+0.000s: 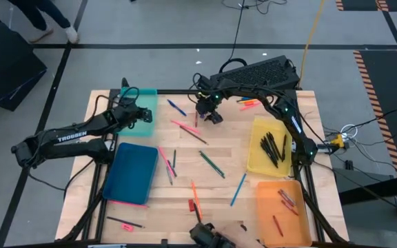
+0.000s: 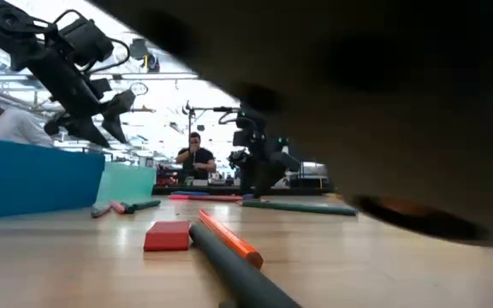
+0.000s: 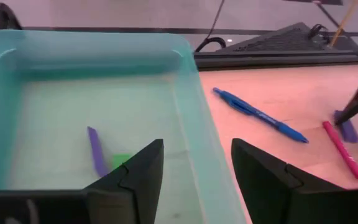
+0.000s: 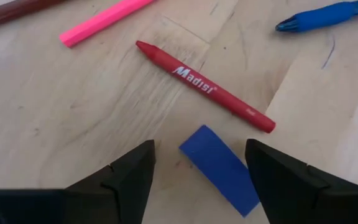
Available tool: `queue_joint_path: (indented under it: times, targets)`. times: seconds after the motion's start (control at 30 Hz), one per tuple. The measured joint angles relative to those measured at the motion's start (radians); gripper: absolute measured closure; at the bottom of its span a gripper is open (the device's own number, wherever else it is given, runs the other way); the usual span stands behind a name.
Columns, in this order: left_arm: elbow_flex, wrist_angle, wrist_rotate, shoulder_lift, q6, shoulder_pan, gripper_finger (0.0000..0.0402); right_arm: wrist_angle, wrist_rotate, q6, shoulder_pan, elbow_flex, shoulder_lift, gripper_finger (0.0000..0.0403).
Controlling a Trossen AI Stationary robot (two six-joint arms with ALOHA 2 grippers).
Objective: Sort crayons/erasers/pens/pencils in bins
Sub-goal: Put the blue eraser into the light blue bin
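Right wrist view: right gripper (image 4: 201,165) hangs wide apart and empty just above the pale wooden worktop (image 4: 55,112); a small blue block eraser (image 4: 219,169) lies flat between its fingers, apparently lined up so the jaws can close across it.
Beside the eraser: a red wax crayon with white lettering (image 4: 205,86) lies just past it, close but apart; a pink stick (image 4: 104,20) and a blue pen tip (image 4: 325,15) lie farther off.
Left wrist view: left gripper (image 3: 194,177) is open and empty over the near rim of the teal translucent plastic bin (image 3: 194,112), probably the eraser bin, since a purple piece (image 3: 96,150) and a green piece (image 3: 122,160) rest inside; a blue pen (image 3: 260,114) lies on the wood beside it.
High view, farther out: the dark blue bin (image 1: 131,172) looks empty; the yellow bin (image 1: 257,148) holds dark sticks and the orange bin (image 1: 267,207) short red ones, so sorting is part done.
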Motion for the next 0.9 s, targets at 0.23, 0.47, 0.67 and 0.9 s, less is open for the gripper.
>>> queue_joint_path:
  times: [0.23, 0.47, 0.67, 0.9]
  targets:
    - [0.0, 0.05, 0.0, 0.0, -0.001, -0.068, 0.0211, -0.092, 0.122, 0.006, -0.001, 0.002, -0.003, 0.0233]
    - [0.0, 0.065, 0.0, 0.0, 0.016, -0.107, 0.0211, -0.149, 0.218, 0.119, -0.001, 0.001, -0.019, 0.0293]
    - [0.0, 0.066, 0.0, 0.0, 0.055, -0.107, 0.0211, -0.151, 0.283, 0.156, 0.018, 0.0, -0.021, 0.0306]
    - [0.0, 0.108, 0.05, 0.0, 0.069, -0.121, 0.0211, -0.101, 0.265, 0.185, 0.024, -0.004, -0.027, 0.0314]
